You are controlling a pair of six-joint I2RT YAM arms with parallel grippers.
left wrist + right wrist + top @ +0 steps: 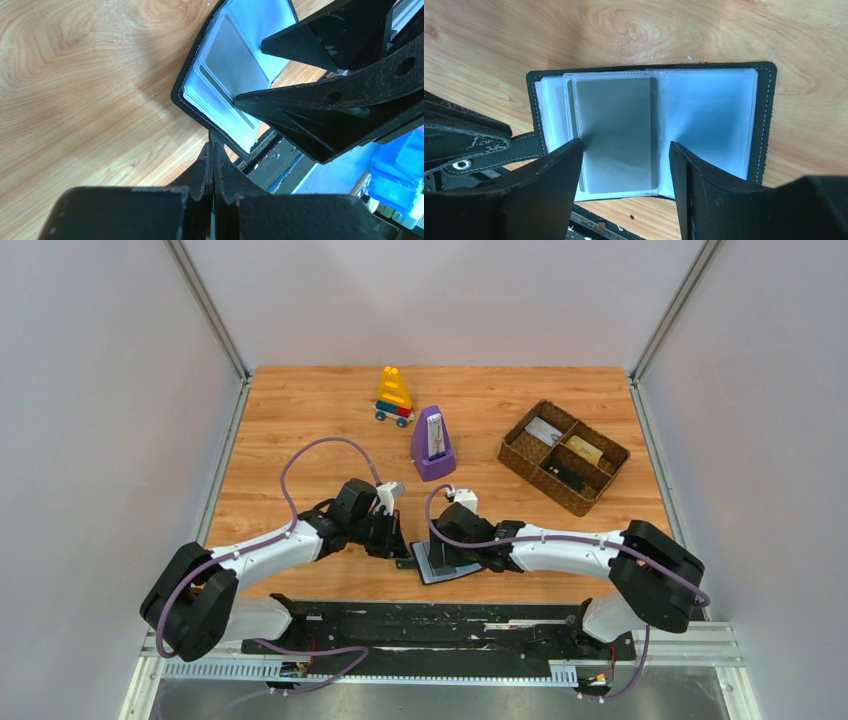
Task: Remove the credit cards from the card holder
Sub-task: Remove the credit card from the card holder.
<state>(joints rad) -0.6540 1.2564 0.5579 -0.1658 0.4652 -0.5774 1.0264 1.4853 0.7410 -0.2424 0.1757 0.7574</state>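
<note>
Right gripper, jaws parted and empty, brackets the grey credit card sleeved in the open card holder, long axis 12–6 o'clock; left gripper, closed, sits at the holder's 9 o'clock edge.

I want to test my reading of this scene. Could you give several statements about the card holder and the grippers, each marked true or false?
1. The card holder lies open on the table. True.
2. The left gripper is wide open. False: its fingers are shut together.
3. The right gripper is open, one finger on each side of a grey card in a clear sleeve. True.
4. The card holder sits inside the woven tray. False: it lies by the table's near edge, apart from the tray.
</note>
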